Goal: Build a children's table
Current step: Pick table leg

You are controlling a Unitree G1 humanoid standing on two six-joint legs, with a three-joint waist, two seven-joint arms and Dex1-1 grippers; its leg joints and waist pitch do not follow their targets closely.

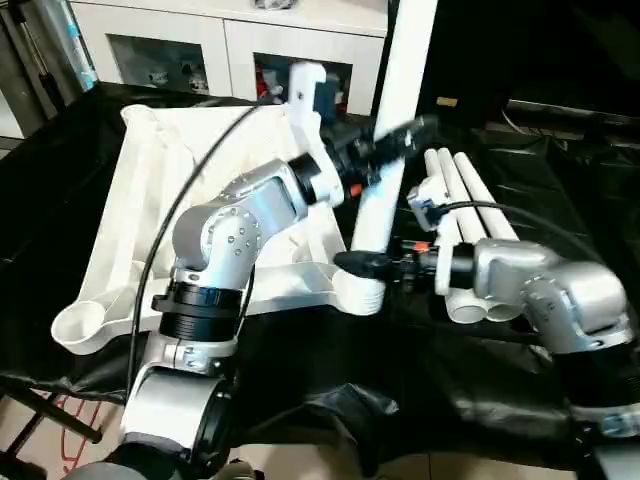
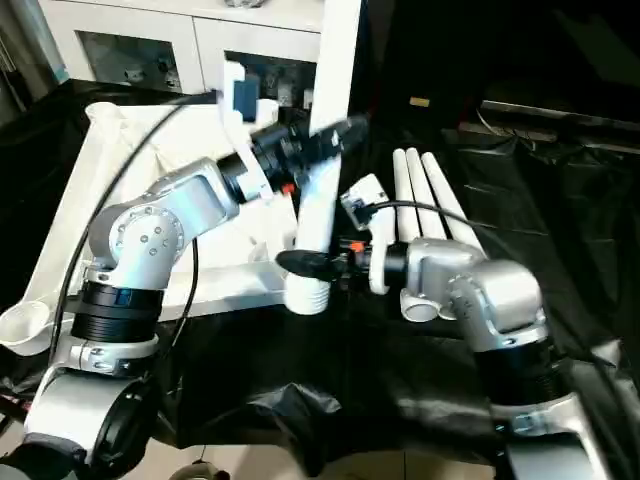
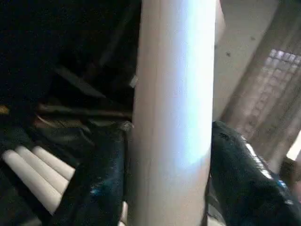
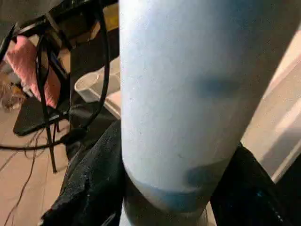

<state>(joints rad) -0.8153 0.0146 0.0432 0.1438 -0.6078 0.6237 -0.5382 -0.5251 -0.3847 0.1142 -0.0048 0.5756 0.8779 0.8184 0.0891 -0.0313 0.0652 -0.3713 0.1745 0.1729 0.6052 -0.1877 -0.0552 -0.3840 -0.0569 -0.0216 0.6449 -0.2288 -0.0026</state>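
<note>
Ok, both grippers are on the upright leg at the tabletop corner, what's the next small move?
Probably let go of the leg with the left gripper and move it away. Its flared end sits at the tabletop corner, the left gripper is opening around it higher up, the right gripper grips it near the base.

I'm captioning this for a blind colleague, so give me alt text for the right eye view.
A white table leg stands upright at a corner of the upturned tabletop, with the left gripper around it higher up and the right gripper near its base. Three spare legs lie on black sheeting beside it.
</note>
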